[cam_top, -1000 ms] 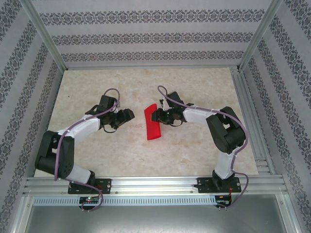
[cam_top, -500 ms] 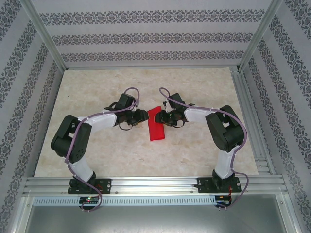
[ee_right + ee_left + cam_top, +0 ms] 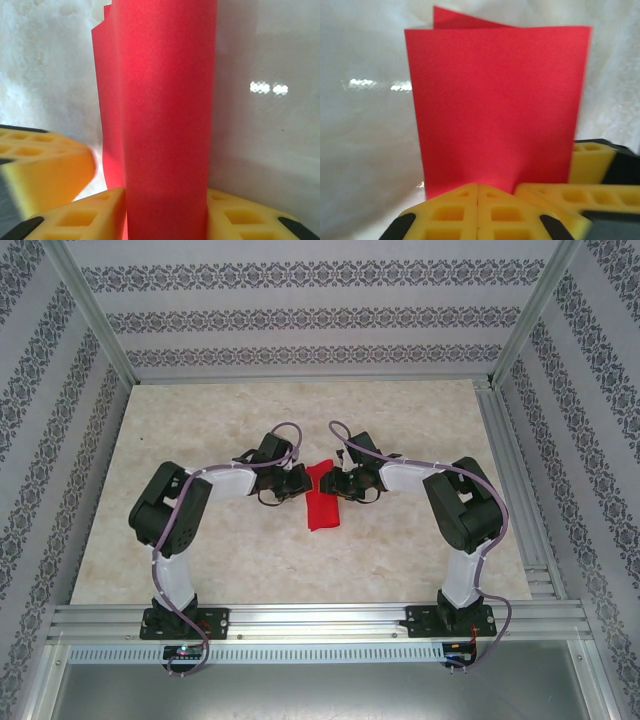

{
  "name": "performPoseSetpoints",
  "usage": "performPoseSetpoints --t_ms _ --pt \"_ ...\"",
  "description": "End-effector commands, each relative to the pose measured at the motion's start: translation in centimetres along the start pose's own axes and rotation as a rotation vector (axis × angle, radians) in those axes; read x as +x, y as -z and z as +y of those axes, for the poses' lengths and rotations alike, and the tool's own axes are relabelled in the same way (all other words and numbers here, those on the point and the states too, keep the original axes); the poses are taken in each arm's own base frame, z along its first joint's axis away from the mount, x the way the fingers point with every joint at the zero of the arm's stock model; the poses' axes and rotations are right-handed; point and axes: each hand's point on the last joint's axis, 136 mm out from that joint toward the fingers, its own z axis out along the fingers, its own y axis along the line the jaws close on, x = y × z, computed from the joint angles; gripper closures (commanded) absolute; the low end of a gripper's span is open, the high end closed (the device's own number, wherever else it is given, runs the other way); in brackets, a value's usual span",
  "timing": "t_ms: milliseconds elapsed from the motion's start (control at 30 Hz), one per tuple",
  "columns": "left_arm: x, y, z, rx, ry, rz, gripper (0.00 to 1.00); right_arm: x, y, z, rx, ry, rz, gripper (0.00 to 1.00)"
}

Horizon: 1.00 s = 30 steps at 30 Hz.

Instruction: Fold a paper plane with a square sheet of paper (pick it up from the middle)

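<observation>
1. Left gripper (image 3: 297, 483): jaws closed, pad against pad. The tips sit at the left edge of the square sheet of paper (image 3: 322, 508). Cannot tell whether any paper is pinched.
2. Sheet: folded double, resting on the table (image 3: 420, 430). Its far end lies between the two grippers.
3. Right gripper (image 3: 336, 483): jaws narrowly apart and clamped on the sheet. The red band fills the gap and touches both pads (image 3: 245, 220).

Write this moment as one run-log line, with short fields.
square sheet of paper: folded double | right tool: grips paper | left tool: shut, at paper edge
</observation>
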Motion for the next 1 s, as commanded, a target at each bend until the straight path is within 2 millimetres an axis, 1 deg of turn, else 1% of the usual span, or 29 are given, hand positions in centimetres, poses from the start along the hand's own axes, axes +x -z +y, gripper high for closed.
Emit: performPoseSetpoints --t_ms 0,167,267,433,600,700,800,967 --pt "0.5 -0.9 -0.5 0.011 -0.016 0.033 0.97 -0.2 0.4 0.1 -0.017 -0.019 -0.008 0.59" --pt "0.6 -1.4 0.1 -0.009 -0.007 0.044 1.0 -0.2 0.6 0.1 -0.015 -0.024 -0.01 0.59" --pt "0.8 -1.5 0.7 -0.036 0.001 0.051 1.0 -0.3 0.9 0.0 0.001 -0.027 -0.018 0.57" --pt "1.1 -1.7 1.8 -0.1 -0.001 0.069 1.0 -0.6 2.4 -0.3 0.058 -0.017 -0.044 0.49" --pt "1.4 -2.0 1.9 -0.113 -0.01 0.083 1.0 -0.7 3.4 -0.4 0.098 0.011 -0.057 0.39" --pt "1.3 -2.0 1.6 -0.111 -0.02 0.087 0.99 -0.6 3.2 -0.3 0.115 0.043 -0.036 0.36" --pt "1.2 -2.0 1.3 -0.109 -0.029 0.089 0.98 -0.2 2.6 -0.1 0.131 0.084 0.006 0.34" --pt "0.8 -1.9 0.7 -0.103 -0.041 0.084 0.96 0.6 1.3 -0.2 0.145 0.108 0.06 0.35"
